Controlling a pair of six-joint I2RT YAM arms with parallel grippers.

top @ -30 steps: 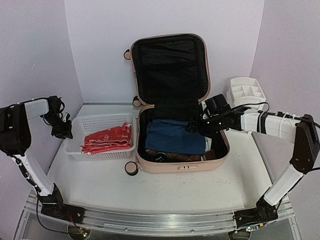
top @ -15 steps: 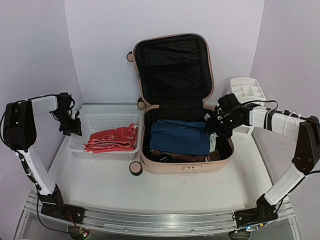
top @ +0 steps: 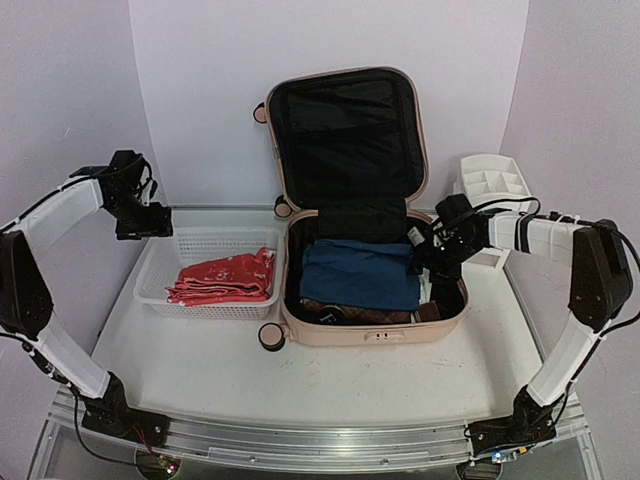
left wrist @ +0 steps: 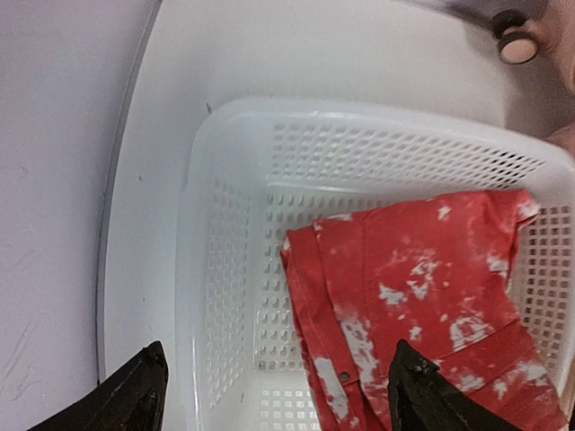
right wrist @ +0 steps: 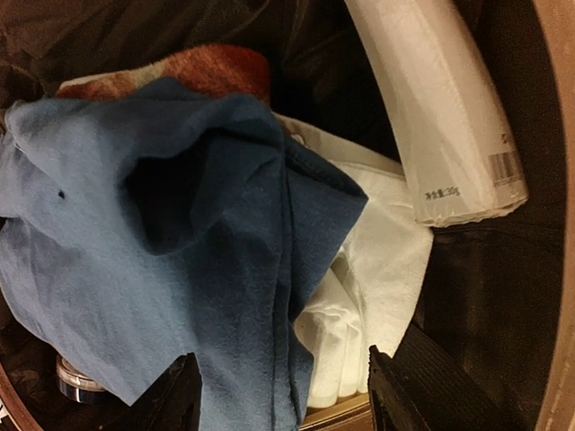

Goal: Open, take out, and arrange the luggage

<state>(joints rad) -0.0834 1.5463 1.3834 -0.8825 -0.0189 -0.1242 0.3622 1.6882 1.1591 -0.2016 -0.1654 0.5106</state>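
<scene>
Luggage (top: 400, 333), a large peach-pink hard-shell suitcase with rounded corners, is lying open in the middle of the counter (top: 300, 390). Its lid is standing upright against the back wall and showing black lining. A black-and-beige caster wheel (top: 268, 338) is sticking out at its near left corner. The lower half is lying with its long side running left to right, and it is holding clothing.

White mesh basket (top: 205, 238) is sitting just beside the suitcase on the left, with a folded red speckled garment (top: 225, 278) inside.

Blue cloth (top: 360, 272) is covering most of the packed half, its length following the suitcase's long side. In the right wrist view, white folded fabric (right wrist: 377, 269) is lying beside it, and a white wrapped roll (right wrist: 431, 108) is leaning along the right wall.

Right pincer (top: 425, 258) is reaching into the suitcase from the right side, its two tips spread and pinching nothing. The blue cloth's right edge is lying directly beneath it (so this arm is judged far nearer for the next lift).

Left pincer (top: 150, 222) is hovering above the basket's far left corner, spread wide and empty, well apart from the suitcase.
</scene>
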